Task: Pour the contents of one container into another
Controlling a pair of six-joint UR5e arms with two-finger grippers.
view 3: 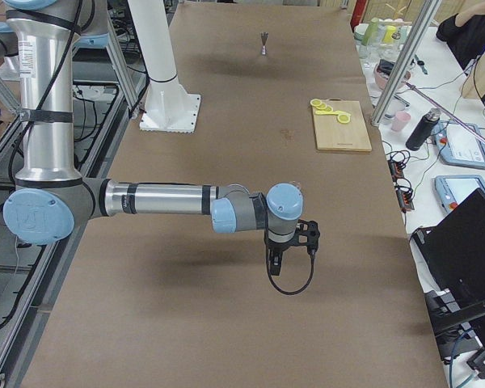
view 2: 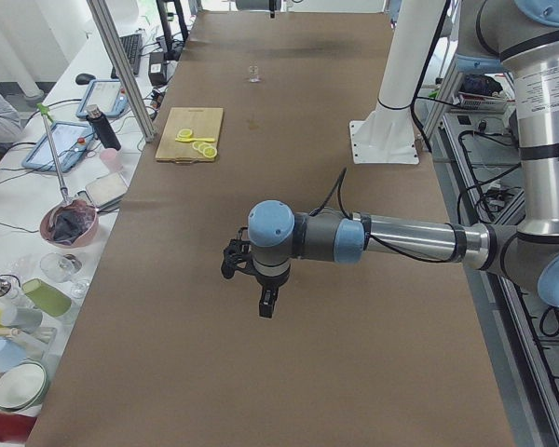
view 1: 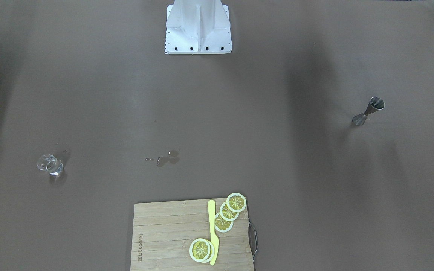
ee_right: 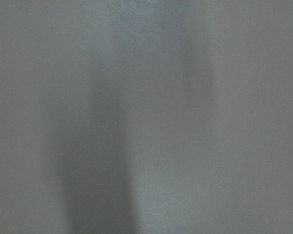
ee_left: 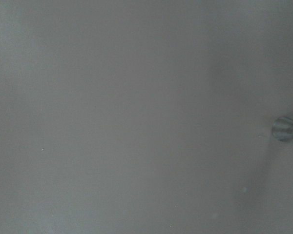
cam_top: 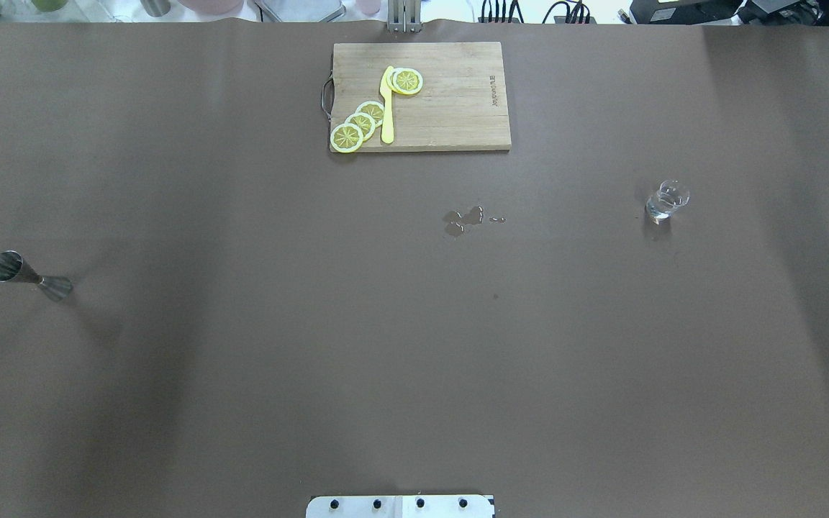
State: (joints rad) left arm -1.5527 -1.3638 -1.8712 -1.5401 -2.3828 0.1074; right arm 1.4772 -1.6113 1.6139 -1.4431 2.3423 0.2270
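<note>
A steel hourglass-shaped jigger (view 1: 368, 111) stands on the brown table on my left side, also seen from overhead (cam_top: 29, 275) and at the right edge of the left wrist view (ee_left: 287, 129). A small clear glass (view 1: 50, 164) with a little liquid stands on my right side (cam_top: 666, 200). My left gripper (view 2: 265, 303) hangs above bare table in the exterior left view. My right gripper (view 3: 274, 263) hangs likewise in the exterior right view. Whether either is open or shut I cannot tell. Neither shows in the overhead or front view.
A wooden cutting board (cam_top: 458, 108) at the far middle edge carries lemon slices (cam_top: 360, 124) and a yellow knife (cam_top: 387, 104). A small wet spill (cam_top: 465, 219) lies on the table's middle. The robot's white base (view 1: 198, 28) stands at the near edge.
</note>
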